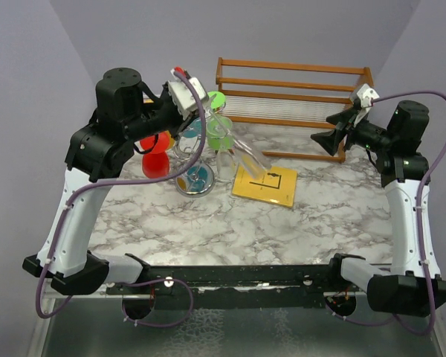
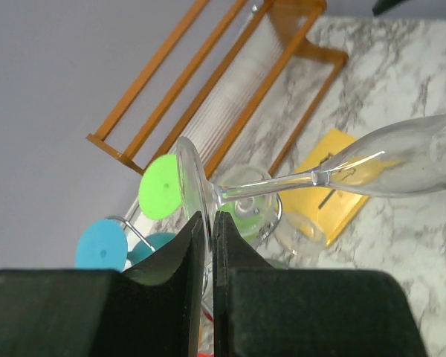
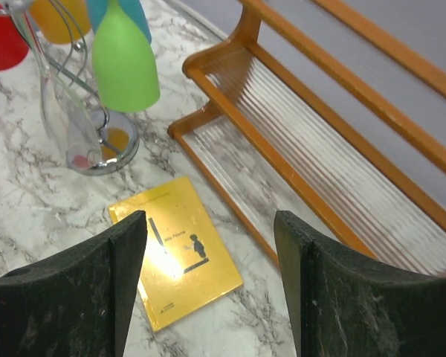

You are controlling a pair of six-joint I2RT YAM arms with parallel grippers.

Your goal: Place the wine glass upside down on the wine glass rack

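Note:
My left gripper [image 1: 197, 111] is shut on the round foot of a clear wine glass [image 1: 251, 158], held up beside the top of the silver wire wine glass rack [image 1: 195, 181]. In the left wrist view the black fingers [image 2: 189, 245] pinch the foot's edge, and the glass [image 2: 401, 160] lies nearly level, its bowl pointing right over the table. Red, orange, green and blue glasses hang on the rack. The green one [image 3: 123, 63] also shows in the right wrist view. My right gripper [image 1: 331, 137] is open and empty, raised near the wooden shelf.
An orange-brown wooden slatted shelf [image 1: 293, 89] stands at the back and shows in the right wrist view [image 3: 334, 134]. A yellow booklet [image 1: 264, 184] lies flat on the marble table right of the rack, below my right gripper [image 3: 208, 223].

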